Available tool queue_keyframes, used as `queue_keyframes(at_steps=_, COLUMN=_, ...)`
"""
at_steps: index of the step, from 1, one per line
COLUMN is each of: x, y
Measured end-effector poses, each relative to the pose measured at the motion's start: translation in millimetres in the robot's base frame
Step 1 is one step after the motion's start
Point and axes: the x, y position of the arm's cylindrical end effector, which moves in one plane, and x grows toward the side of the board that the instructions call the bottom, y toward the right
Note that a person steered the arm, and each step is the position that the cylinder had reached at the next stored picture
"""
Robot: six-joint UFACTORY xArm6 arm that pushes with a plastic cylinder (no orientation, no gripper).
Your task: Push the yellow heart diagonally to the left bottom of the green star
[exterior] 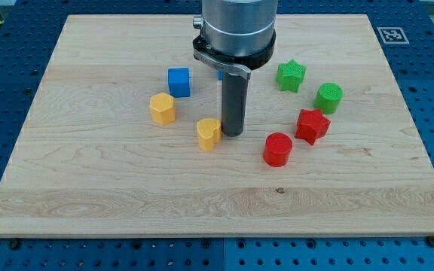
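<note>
The red cylinder [277,149] lies nearest the camera, at about 4 o'clock from the board's middle. Just beside it, at its 1 o'clock, stands the red star [312,125], the two close but apart. Further toward the view's top, the green cylinder [328,98] sits at 1 o'clock from the red star, and the green star [291,76] lies at 10 o'clock from that green cylinder.

The yellow heart [209,134] rests near the board's middle, well apart from the green star, at about its 8 o'clock. My tip [232,135] stands at the heart's 3 o'clock, right against its side or very nearly so (the exact contact is hard to tell from this angle). The tool is a bare rod, so it clasps nothing; it only meets the wooden board [89,188] upright.

A yellow hexagonal block [162,108] sits at 10 o'clock from the heart, and the blue cube [178,82] lies just beyond it at its 1 o'clock. A sliver of another blue block [221,74] shows behind the rod, its shape hidden by the arm's housing.
</note>
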Motion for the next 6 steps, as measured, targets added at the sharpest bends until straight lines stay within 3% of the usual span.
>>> queue_keyframes(at_steps=5, x=11, y=-34)
queue_keyframes(at_steps=6, x=-6, y=-36)
